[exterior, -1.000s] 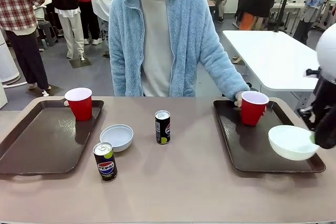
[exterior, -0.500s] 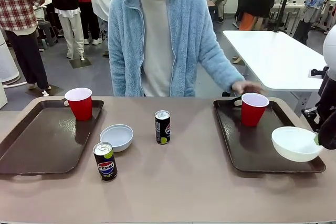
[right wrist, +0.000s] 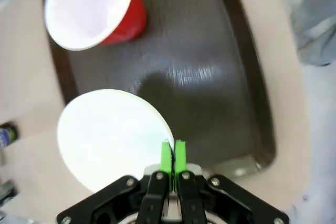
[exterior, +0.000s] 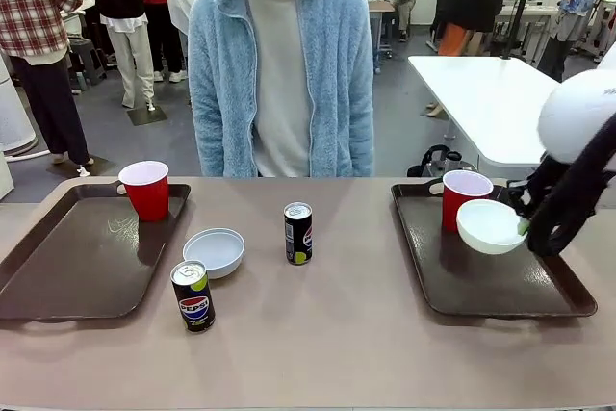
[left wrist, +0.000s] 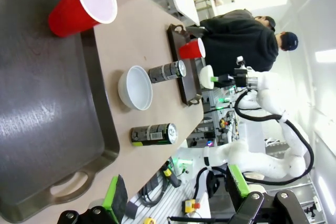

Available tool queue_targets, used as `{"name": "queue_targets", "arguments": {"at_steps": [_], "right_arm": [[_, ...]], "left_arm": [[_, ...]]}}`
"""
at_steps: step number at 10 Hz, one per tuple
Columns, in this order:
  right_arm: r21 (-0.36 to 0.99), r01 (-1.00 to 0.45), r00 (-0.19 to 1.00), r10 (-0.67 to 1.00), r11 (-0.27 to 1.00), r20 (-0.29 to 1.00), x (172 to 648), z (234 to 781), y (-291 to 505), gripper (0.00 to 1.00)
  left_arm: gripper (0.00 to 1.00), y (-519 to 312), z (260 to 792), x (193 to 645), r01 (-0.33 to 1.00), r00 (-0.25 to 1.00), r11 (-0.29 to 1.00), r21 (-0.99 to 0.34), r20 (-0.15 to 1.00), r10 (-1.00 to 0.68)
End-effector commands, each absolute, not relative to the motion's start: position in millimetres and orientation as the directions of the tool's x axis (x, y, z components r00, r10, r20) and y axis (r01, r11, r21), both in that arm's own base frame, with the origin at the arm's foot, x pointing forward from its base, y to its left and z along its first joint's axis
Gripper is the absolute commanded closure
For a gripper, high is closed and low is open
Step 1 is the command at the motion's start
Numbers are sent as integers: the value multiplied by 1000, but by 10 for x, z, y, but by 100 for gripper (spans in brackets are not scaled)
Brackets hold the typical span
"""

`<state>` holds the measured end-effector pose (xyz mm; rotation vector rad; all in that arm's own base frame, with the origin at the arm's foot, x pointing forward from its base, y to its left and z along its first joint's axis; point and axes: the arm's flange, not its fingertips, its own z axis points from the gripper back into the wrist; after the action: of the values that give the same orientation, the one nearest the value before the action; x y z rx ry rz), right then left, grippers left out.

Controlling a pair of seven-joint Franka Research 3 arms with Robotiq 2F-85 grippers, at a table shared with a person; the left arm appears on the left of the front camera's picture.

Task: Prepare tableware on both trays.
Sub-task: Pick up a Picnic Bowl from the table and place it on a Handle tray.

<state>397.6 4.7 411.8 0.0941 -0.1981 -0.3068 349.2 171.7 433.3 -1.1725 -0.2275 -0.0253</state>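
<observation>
Bowl [exterior: 489, 226] pinched at its rim by right gripper [exterior: 525, 227], pads clamped, above right tray [exterior: 500, 291], just beside red cup [exterior: 463, 201]. Left gripper [left wrist: 176, 184] spread wide, empty.

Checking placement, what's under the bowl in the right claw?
Dark brown plastic tray, below the small round white bowl pinched by the right claw; the patch beneath is hidden.
</observation>
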Motion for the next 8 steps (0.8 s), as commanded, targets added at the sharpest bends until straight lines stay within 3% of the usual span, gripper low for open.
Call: {"name": "queue_targets", "arguments": {"at_steps": [1,5,6,7,8], "right_arm": [[130,291,938,-309,948,157,4086,3824,114,100],[122,302,942,-316,945,114,4150,3665,93,100],[118,300,943,-313,947,112,4166,3674,79,42],[116,298,944,-310,948,109,4160,3677,84,39],[114,298,945,-310,948,108,4139,3686,96,0]], "left_arm": [[0,1721,4358,3485,137,976,383,-914,191,105],[0,1721,4358,3485,137,976,383,-914,191,105],[0,1721,4358,3485,137,976,383,-914,191,105],[0,1721,4358,3485,137,976,383,-914,191,105],[0,1721,4358,3485,137,976,383,-914,191,105]]}}
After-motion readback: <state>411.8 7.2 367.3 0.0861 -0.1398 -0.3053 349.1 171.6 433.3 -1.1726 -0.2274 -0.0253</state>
